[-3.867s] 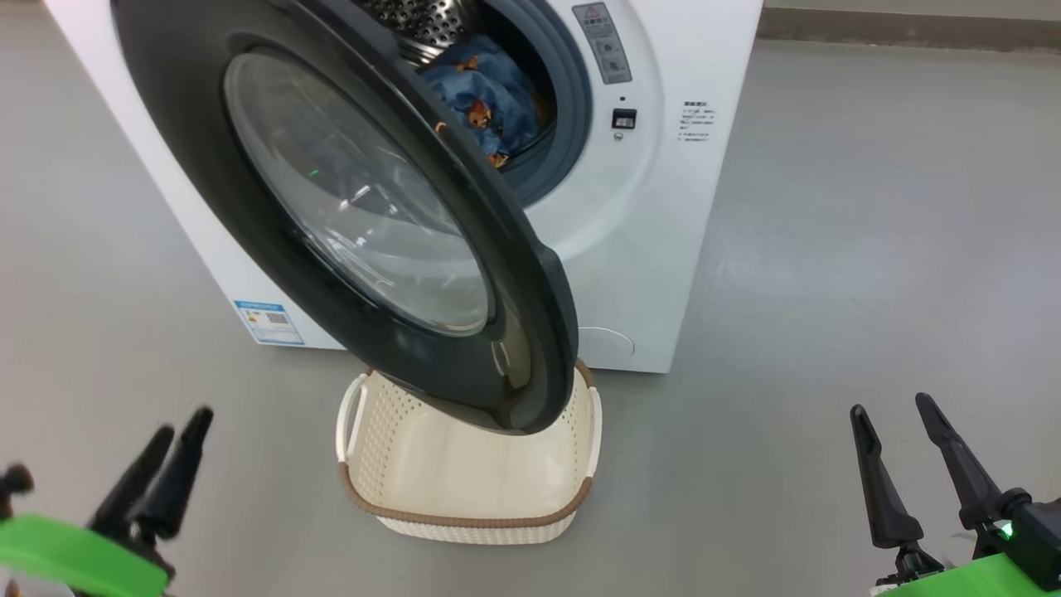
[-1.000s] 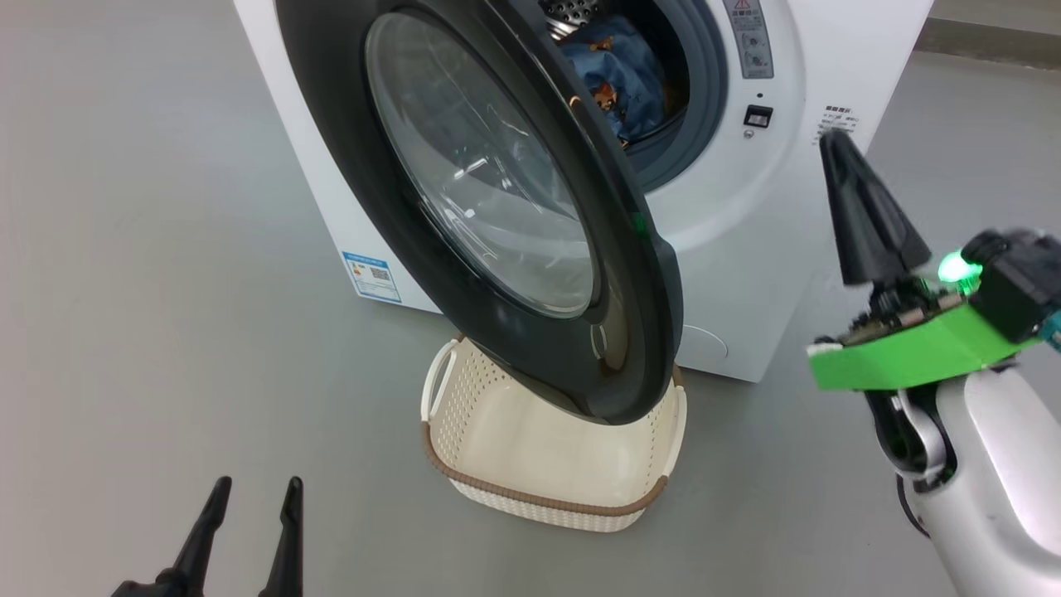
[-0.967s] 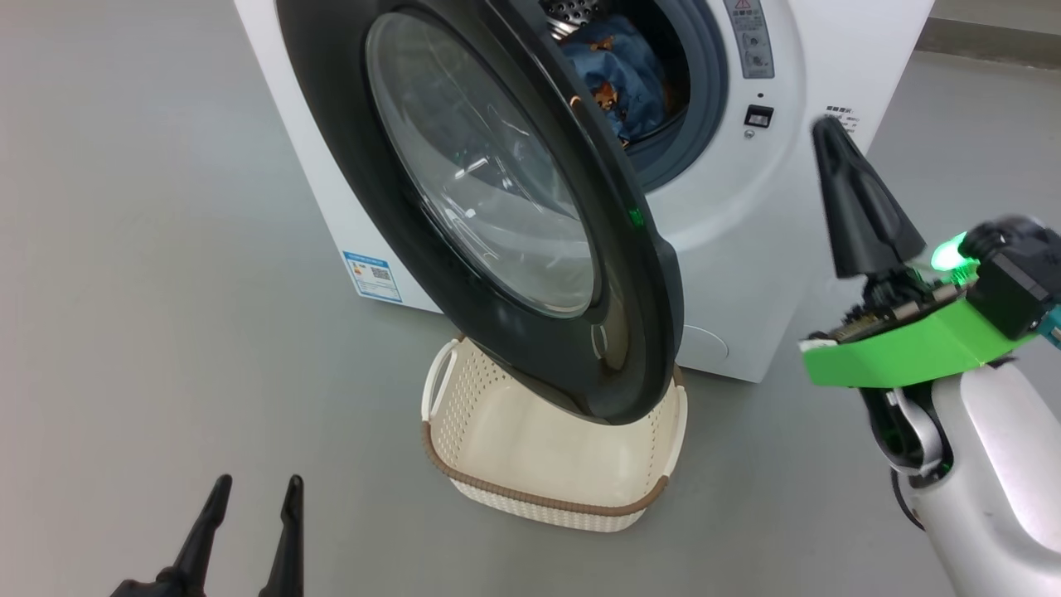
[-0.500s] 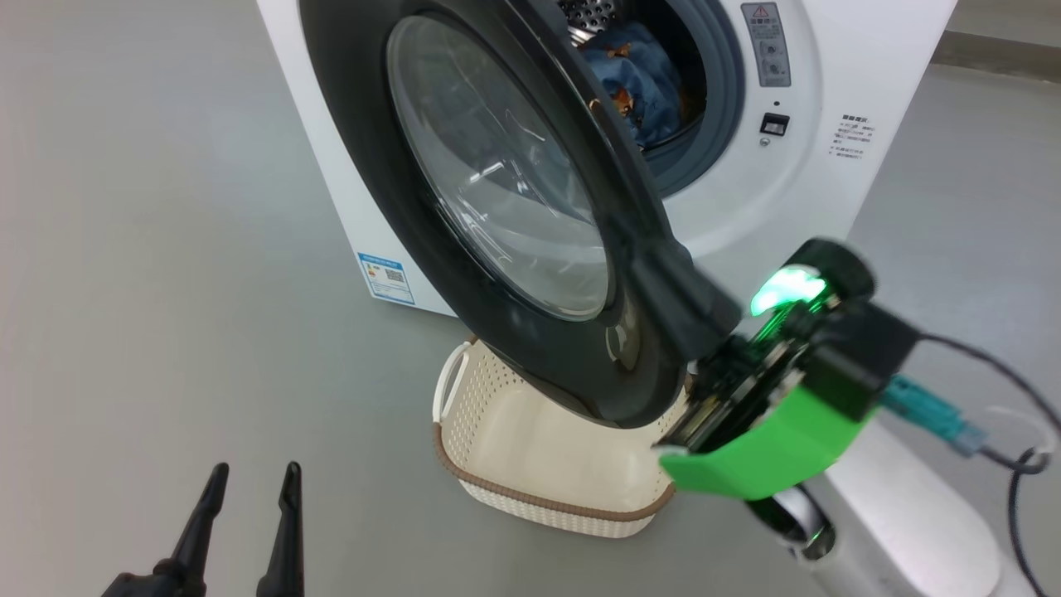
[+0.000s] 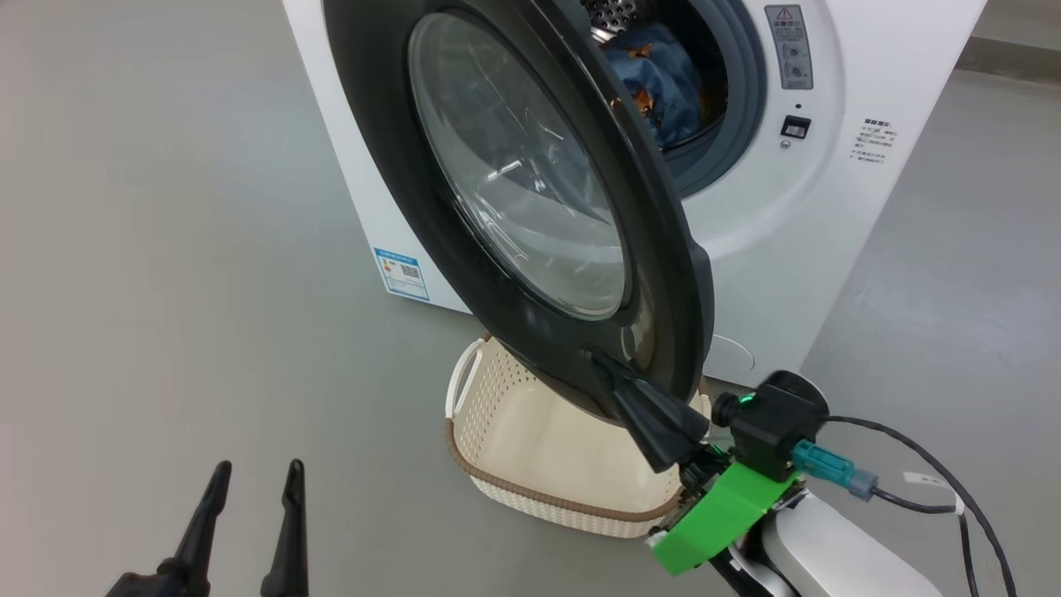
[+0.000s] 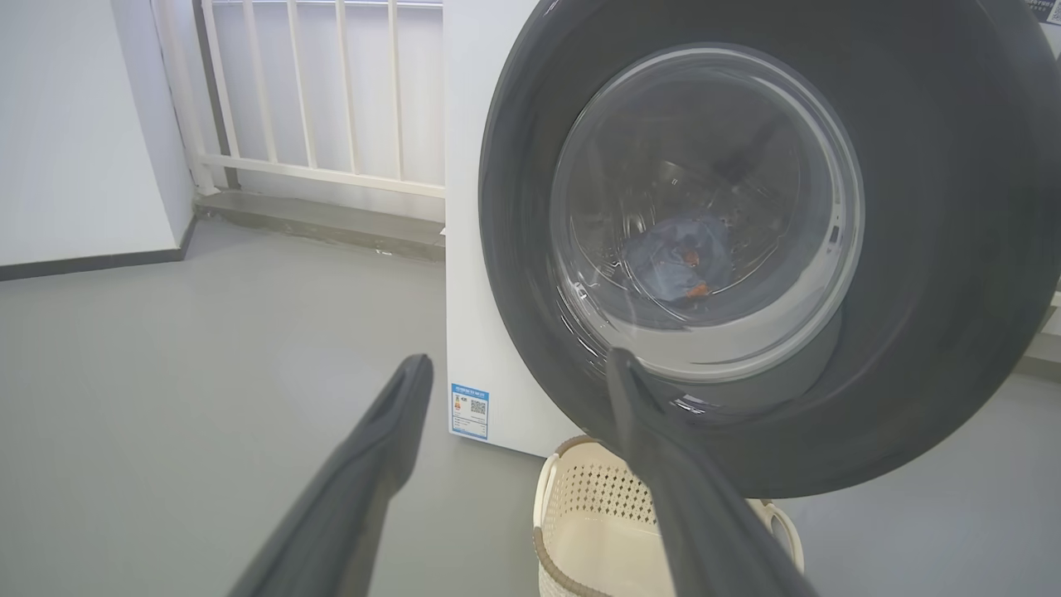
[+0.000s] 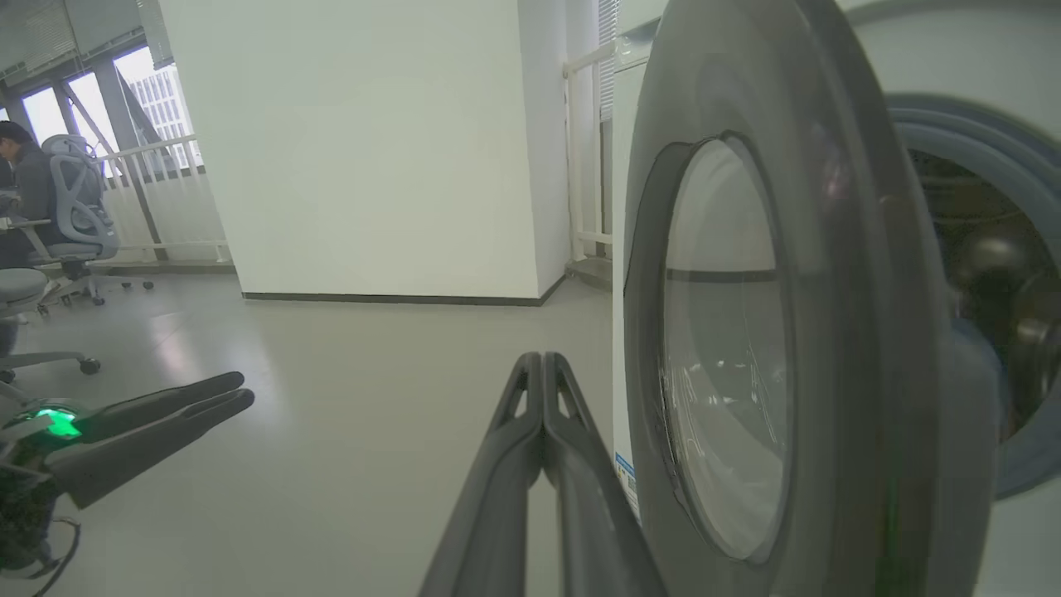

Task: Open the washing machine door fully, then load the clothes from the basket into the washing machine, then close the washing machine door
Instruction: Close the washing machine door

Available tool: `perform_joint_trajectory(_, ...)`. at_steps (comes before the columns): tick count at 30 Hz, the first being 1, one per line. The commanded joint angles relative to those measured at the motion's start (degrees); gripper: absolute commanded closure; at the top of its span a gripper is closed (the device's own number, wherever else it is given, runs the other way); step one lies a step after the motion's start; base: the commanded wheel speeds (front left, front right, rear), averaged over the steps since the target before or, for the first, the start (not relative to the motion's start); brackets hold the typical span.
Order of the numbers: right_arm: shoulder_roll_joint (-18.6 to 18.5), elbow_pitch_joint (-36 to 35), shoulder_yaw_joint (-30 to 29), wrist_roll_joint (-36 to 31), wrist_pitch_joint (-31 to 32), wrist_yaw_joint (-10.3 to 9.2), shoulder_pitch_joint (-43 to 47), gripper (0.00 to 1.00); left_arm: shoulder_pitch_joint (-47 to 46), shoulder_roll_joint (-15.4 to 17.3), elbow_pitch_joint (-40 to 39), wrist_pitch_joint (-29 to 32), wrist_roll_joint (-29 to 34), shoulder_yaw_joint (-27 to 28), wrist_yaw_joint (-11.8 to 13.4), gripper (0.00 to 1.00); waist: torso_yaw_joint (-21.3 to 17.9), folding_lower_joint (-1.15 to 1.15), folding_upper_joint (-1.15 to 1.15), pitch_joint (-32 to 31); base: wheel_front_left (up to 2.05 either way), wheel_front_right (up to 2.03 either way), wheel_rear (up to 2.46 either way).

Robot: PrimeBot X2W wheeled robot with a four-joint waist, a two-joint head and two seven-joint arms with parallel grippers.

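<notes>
The white washing machine (image 5: 829, 207) stands with its door (image 5: 390, 166) swung partway out over the basket (image 5: 539, 497), whose cream inside is bare. Blue clothes (image 5: 659, 79) with orange bears lie in the drum, and the left wrist view shows the clothes (image 6: 675, 261) through the door (image 6: 928, 249) glass. My right gripper (image 5: 598, 359) is shut with nothing in it, its tips against or just off the outer face of the door's lower rim. In the right wrist view the right gripper (image 7: 541, 361) points past the door (image 7: 837, 332). My left gripper (image 5: 255, 474) hangs open and low at the left.
Grey floor lies open to the left of the machine. A blue label (image 6: 470, 410) is low on the machine's side. A white railing (image 6: 331, 91) runs behind. Far off, a person (image 7: 29, 178) sits among office chairs. A cable (image 5: 928, 473) trails from my right wrist.
My right gripper has swung across from beside the machine's right front to the door's lower rim and has closed. The head view has shifted slightly. The left gripper has moved a little.
</notes>
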Motion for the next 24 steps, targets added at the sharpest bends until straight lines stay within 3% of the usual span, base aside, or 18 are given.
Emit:
perform_joint_trajectory(1,0.72,-0.87,0.01,-0.39,-0.27,0.25,0.43,1.0,-1.28,0.25,-1.84,-0.37,0.4,1.74,0.03,0.0,0.03,0.0,0.0,0.07,0.0,0.0,0.0)
perform_joint_trajectory(24,2.33,5.03,-8.94,-2.3,-0.27,0.25,0.23,1.0,-2.36,0.12,-2.11,-0.37,0.11,0.48,0.03,0.0,0.63,0.0,0.0,2.34,0.0,0.0,0.0)
